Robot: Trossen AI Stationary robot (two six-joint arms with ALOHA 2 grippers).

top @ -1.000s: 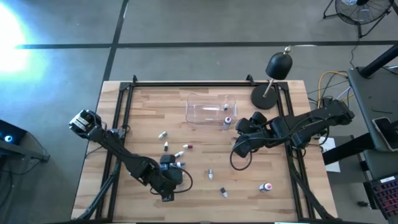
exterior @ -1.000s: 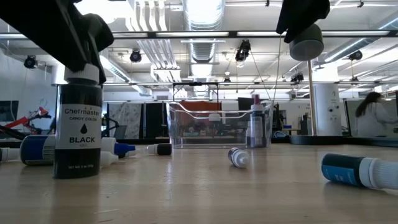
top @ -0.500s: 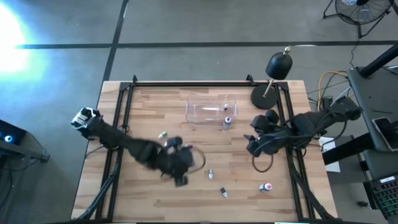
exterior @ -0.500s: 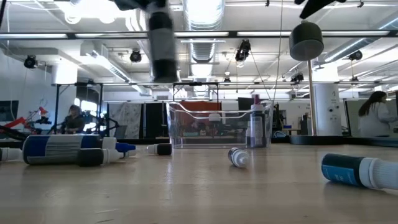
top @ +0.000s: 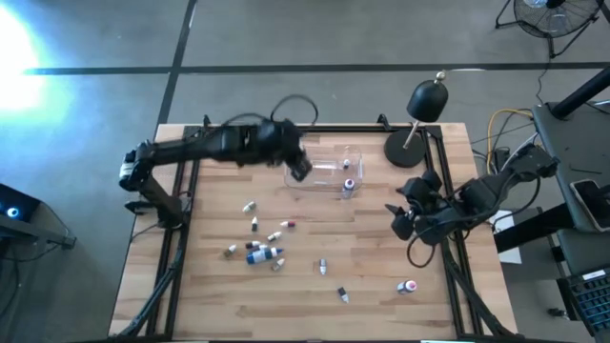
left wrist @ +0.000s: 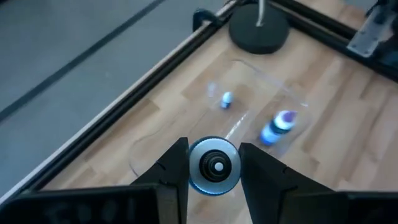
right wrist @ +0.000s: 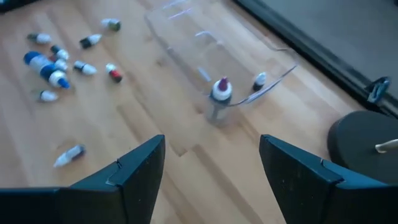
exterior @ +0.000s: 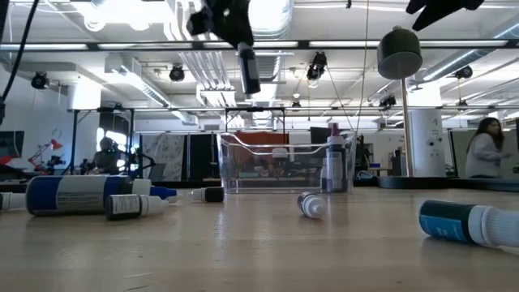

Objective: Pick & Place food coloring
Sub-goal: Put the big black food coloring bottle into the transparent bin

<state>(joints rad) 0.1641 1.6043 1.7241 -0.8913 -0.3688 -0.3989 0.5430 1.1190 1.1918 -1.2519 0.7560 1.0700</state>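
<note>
I carry one food coloring bottle [left wrist: 213, 165] pinched between the fingers of my left end effector [top: 298, 168], its long axis running straight out along the fingers so that I see its cap end-on in my left wrist view; in the low view it hangs cap-up and slightly tilted, well above the surface [top: 438, 310]. The relation that counts now is this bottle against the clear tub [top: 324, 171]: the tub sits near 12 o'clock of the surface, and my left end effector hovers at the tub's 9 o'clock edge, so I judge the drop point lies a little toward 3 o'clock and below. My right end effector [top: 403, 218] waits near the 3 o'clock side of the surface, fingers spread wide and holding nothing; the left arm is plainly the nearer one to the tub. Inside the tub I count two bottles: one standing upright [top: 349, 185] at its 4 o'clock corner and one smaller [top: 344, 166] just beyond it. On the open surface I count about ten loose bottles: a cluster of roughly seven around 8 o'clock [top: 259, 252], two near 6 o'clock [top: 323, 266], and one red-capped [top: 408, 286] toward 5 o'clock. Some in the cluster touch and are hard to separate.
</note>
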